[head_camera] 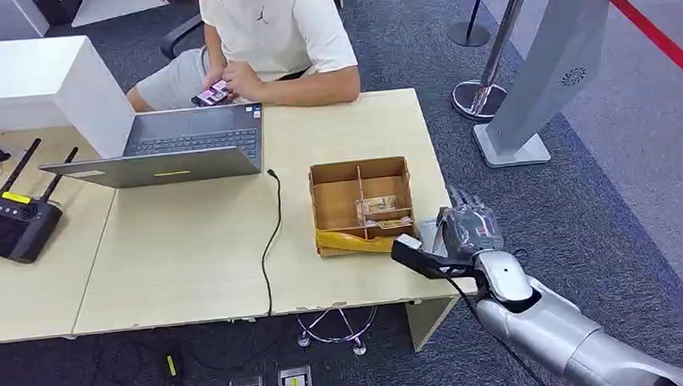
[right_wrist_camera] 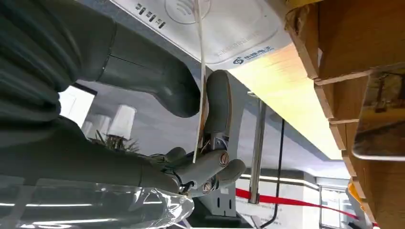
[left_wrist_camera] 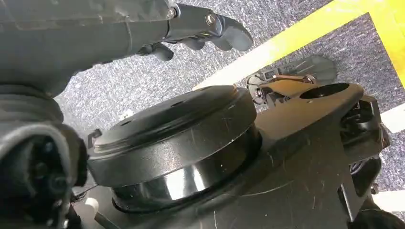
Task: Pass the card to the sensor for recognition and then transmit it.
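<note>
My right hand hovers at the table's right edge, just right of the cardboard box. In the right wrist view the hand pinches a thin white card between thumb and a finger. I see the card edge-on, standing upright with its tip at the contactless mark of the white sensor. The box wall is right beside the sensor, and more cards lie in its compartments. My left hand hangs over the carpet with its fingers loosely extended, holding nothing.
A person sits behind the table using a phone. A laptop is at the back, with a black cable running across the tabletop. A black controller lies far left. A stanchion and a grey kiosk stand to the right.
</note>
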Available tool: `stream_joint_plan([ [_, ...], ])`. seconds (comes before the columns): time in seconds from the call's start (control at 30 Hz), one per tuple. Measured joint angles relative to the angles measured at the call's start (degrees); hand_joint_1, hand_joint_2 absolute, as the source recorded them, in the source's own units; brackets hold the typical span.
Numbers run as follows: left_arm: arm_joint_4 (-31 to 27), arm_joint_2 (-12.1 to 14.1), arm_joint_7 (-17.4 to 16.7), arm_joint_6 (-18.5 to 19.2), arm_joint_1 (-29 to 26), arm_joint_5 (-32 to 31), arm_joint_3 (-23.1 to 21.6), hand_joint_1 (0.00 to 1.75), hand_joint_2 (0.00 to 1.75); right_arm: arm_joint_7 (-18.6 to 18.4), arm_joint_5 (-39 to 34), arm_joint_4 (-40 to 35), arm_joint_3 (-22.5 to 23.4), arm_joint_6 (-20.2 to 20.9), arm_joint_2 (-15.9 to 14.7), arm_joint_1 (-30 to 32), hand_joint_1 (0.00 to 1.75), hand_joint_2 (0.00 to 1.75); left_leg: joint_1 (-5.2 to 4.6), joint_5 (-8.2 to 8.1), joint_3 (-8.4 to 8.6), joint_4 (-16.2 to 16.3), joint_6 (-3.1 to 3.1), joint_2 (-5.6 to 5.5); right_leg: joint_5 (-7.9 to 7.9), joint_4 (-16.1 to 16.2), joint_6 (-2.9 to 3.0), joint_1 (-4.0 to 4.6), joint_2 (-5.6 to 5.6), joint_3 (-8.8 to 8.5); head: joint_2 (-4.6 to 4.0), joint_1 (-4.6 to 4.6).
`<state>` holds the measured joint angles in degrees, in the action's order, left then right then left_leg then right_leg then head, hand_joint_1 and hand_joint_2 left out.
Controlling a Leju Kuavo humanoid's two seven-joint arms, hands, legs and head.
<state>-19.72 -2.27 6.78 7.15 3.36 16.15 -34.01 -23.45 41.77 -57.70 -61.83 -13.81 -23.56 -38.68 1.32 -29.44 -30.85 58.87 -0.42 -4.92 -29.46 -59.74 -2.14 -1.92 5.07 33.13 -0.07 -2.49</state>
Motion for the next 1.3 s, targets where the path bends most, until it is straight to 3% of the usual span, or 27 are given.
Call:
stream_joint_plan([
  [0.37,0.02,-0.11,0.28,0.0,-0.03,-1.66,0.33,0.0,0.0,-0.66,0.59,0.68,0.24,-1.79,0.28,-0.45,1.75,1.75,-0.01,0.01,0.02,0.0,0.0,0.02,0.05,0.0,0.02,-0.01,0.02,-0.02,0.0,-0.02],
  [0.63,0.0,-0.11,0.04,0.0,-0.12,-2.89,1.11,0.0,0.0,-3.06,3.65,-0.4,1.07,-1.73,-0.18,-4.99,1.75,1.75,-0.01,0.02,0.01,0.01,-0.01,0.02,0.07,-0.01,0.0,-0.01,0.02,-0.01,0.0,-0.02],
  [1.0,-0.96,0.17,-3.06,0.0,-0.35,-4.18,0.83,0.0,0.0,-6.14,8.41,-6.53,1.92,4.32,-2.62,-14.45,1.75,1.75,-0.01,0.02,0.02,0.01,0.0,0.05,0.07,-0.01,0.0,-0.01,0.05,0.01,0.0,0.0],
  [1.3,-3.04,0.9,-6.23,0.0,0.43,-3.15,-2.34,0.0,0.0,-4.42,9.4,-7.45,-0.02,9.12,-0.51,-19.66,1.75,1.75,0.0,0.03,-0.02,0.0,-0.01,0.02,0.07,-0.03,0.0,0.0,0.03,-0.01,0.0,-0.02],
])
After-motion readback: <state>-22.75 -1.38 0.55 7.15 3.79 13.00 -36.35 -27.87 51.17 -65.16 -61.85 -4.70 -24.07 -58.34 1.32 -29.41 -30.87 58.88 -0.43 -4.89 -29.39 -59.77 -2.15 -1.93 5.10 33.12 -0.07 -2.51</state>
